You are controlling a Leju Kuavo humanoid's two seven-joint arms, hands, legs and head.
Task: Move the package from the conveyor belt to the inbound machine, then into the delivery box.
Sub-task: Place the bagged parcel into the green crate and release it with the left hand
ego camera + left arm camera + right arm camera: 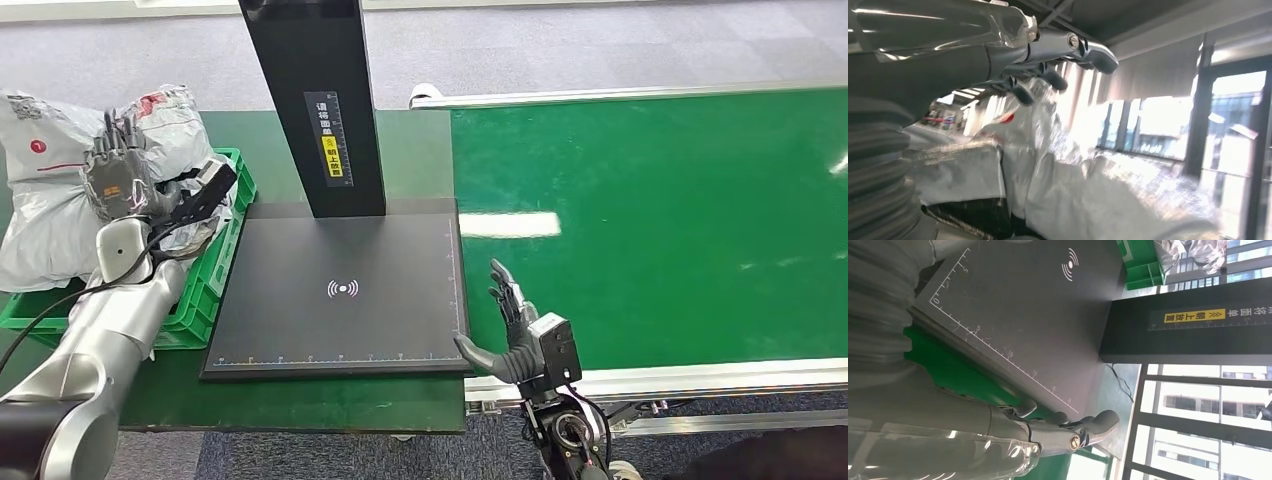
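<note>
Where packages [60, 190] overflow, crate [215, 285] mostly hidden.

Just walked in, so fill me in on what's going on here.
The left hand is over the grey packages heaped in the green delivery box, fingers apart, gripping nothing. The right hand waits open at the near edge of the conveyor belt. The scanner plate and belt hold no package.

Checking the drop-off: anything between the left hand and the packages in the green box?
Nothing visible. The left hand hovers directly over the grey packages piled in the green delivery box; its fingers tilt upward close to the wrap.
</note>
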